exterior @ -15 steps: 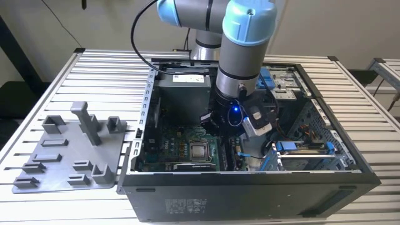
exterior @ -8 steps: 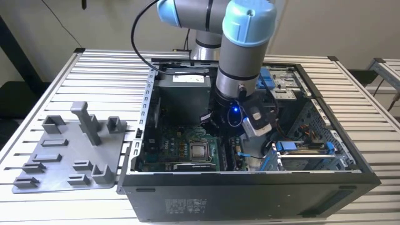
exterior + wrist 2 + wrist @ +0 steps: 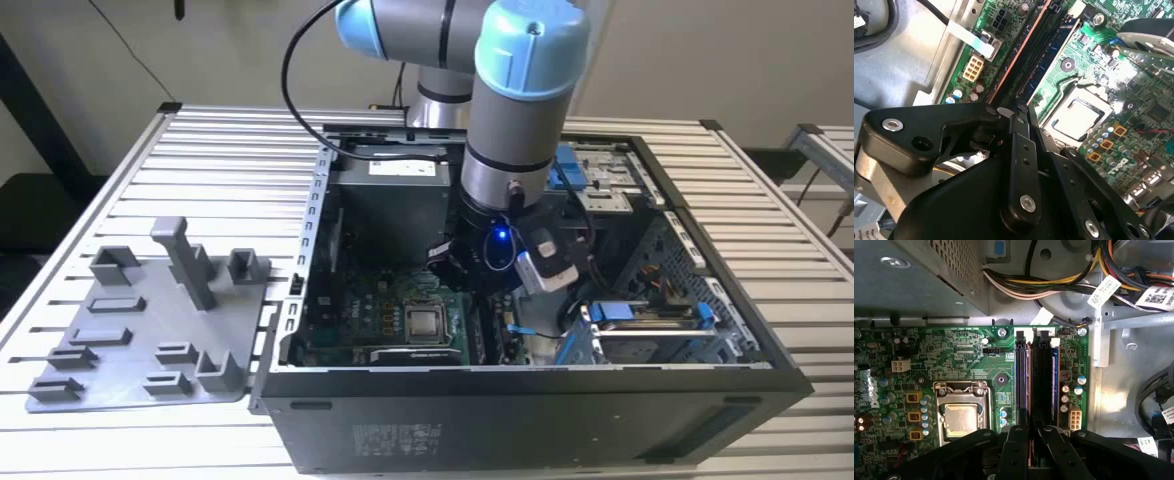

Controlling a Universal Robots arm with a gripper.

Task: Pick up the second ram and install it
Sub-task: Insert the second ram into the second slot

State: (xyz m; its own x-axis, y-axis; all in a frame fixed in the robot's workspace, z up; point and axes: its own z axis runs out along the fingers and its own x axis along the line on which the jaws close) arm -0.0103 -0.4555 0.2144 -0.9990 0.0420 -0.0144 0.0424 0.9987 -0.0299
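The second ram (image 3: 1038, 380) stands on edge in the memory slots of the green motherboard (image 3: 954, 350), beside the CPU socket (image 3: 961, 417). It is a long dark strip in both wrist views, and one end runs in between my fingers. My gripper (image 3: 1034, 432) sits over that end, its black fingers (image 3: 1016, 440) pressed close on either side of the ram (image 3: 1030, 52). In the second wrist view the gripper (image 3: 1021, 112) is narrowed to a thin gap. The exterior view has my wrist (image 3: 507, 235) lowered into the open computer case (image 3: 534, 410).
A grey holder plate (image 3: 147, 320) with upright blocks lies on the slatted table at the exterior view's left. Inside the case are the power supply (image 3: 387, 180), a bundle of coloured cables (image 3: 1054, 285) and a blue drive bay (image 3: 641, 320). A neighbouring memory slot (image 3: 1021, 380) runs alongside.
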